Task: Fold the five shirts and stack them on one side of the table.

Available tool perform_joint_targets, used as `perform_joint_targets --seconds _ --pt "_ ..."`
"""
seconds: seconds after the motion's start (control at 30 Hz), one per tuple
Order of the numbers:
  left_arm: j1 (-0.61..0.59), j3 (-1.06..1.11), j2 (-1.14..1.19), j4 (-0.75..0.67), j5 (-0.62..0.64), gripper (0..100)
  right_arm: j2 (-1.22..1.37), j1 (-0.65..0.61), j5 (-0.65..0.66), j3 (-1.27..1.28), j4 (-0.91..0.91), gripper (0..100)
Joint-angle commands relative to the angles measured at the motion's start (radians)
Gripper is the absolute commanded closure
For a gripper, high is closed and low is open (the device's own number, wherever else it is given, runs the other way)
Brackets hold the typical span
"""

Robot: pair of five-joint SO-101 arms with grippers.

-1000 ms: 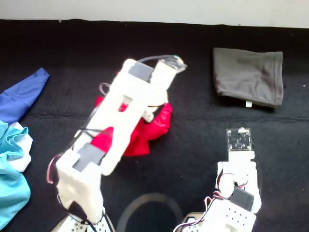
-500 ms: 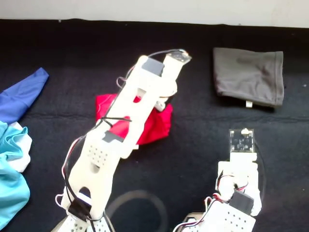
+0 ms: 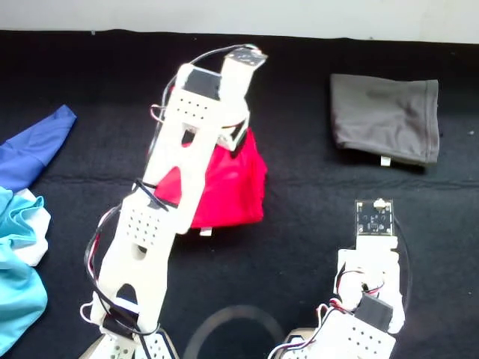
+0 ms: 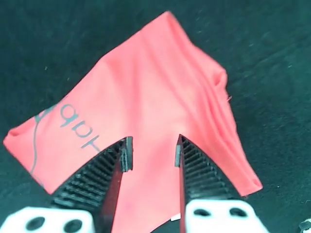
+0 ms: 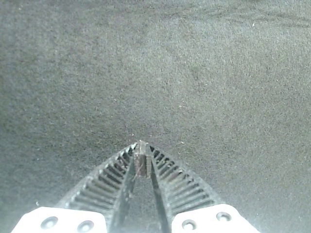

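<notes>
A red shirt (image 3: 228,191) lies partly folded on the black table, near the middle. My left arm (image 3: 187,157) stretches over it from the near edge. In the left wrist view my left gripper (image 4: 153,151) hangs open just above the red shirt (image 4: 160,92), with nothing between its fingers. A folded grey shirt (image 3: 385,120) rests at the far right. Blue (image 3: 34,146), teal (image 3: 15,262) and white (image 3: 39,224) shirts lie heaped at the left edge. My right gripper (image 5: 141,156) is shut and empty, low over bare black cloth at the near right, where my right arm (image 3: 373,258) sits.
A black cloth (image 3: 299,202) covers the whole table. A pale wall runs along the far edge. Open cloth lies between the red shirt and the grey one, and in front of the right arm.
My left arm has swung toward the far side of the table. The red shirt went from a bunched lump to a flatter, wider shape. The right arm stayed still.
</notes>
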Motion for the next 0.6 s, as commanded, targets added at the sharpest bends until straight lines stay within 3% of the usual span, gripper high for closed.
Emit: perform_joint_targets --seconds 0.0,0.17,0.27,0.4,0.57 --pt "0.013 0.081 -0.054 0.012 0.011 85 -0.007 0.005 -0.02 0.131 -0.019 99.3" --pt "0.122 0.242 -0.051 -0.005 0.009 94 -0.005 0.005 -0.018 0.131 -0.019 99.3" --pt "0.147 0.259 -0.051 -0.072 0.009 92 -0.005 0.005 -0.018 0.131 -0.019 99.3" --pt "0.061 0.26 -0.051 -0.195 0.008 89 -0.005 0.005 -0.017 0.131 -0.019 99.3" --pt "-0.07 0.259 -0.054 -0.215 0.008 89 -0.007 0.005 -0.017 0.131 -0.019 99.3"
